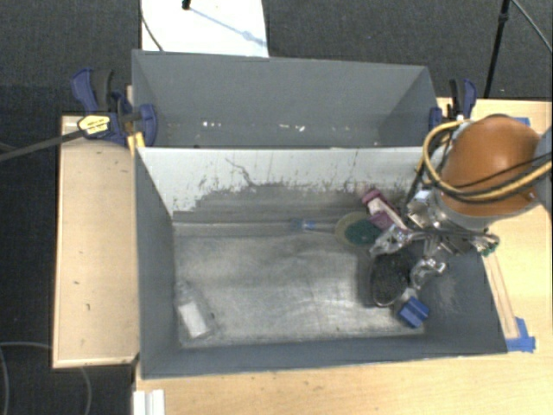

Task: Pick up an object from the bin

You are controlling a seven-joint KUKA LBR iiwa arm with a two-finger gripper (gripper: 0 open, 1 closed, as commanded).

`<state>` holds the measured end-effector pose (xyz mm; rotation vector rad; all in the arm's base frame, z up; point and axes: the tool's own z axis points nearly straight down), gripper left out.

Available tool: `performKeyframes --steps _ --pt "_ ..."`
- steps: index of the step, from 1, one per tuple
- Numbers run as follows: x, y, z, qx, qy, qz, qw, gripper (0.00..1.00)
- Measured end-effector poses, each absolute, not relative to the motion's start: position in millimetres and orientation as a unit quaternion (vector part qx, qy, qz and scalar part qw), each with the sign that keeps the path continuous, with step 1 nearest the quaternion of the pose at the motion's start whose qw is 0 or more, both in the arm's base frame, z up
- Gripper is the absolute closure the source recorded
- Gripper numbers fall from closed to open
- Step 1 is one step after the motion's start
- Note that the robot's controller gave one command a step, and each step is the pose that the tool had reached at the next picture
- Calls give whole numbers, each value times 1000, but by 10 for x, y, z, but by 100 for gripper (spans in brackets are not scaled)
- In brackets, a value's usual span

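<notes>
My gripper (404, 258) hangs at the right end of the bin with its fingers spread apart and nothing between them. Right below it lies a black lumpy thing (382, 284). A small blue block (413, 313) rests just beyond that, towards the front right corner. A pink and purple piece (377, 206) lies just behind the gripper by the back wall. Beside that piece sits a round dark green thing (353, 229).
A clear plastic piece (192, 317) lies in the front left corner. A thin stick with a blue tip (307, 226) lies along the back wall. The arm's orange cover and cables stand over the bin's right rim.
</notes>
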<state>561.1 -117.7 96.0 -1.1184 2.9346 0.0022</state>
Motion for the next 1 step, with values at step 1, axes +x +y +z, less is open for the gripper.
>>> performKeyframes --steps 1 --pt "5293 -1119 2632 -478 878 -2 3 100"
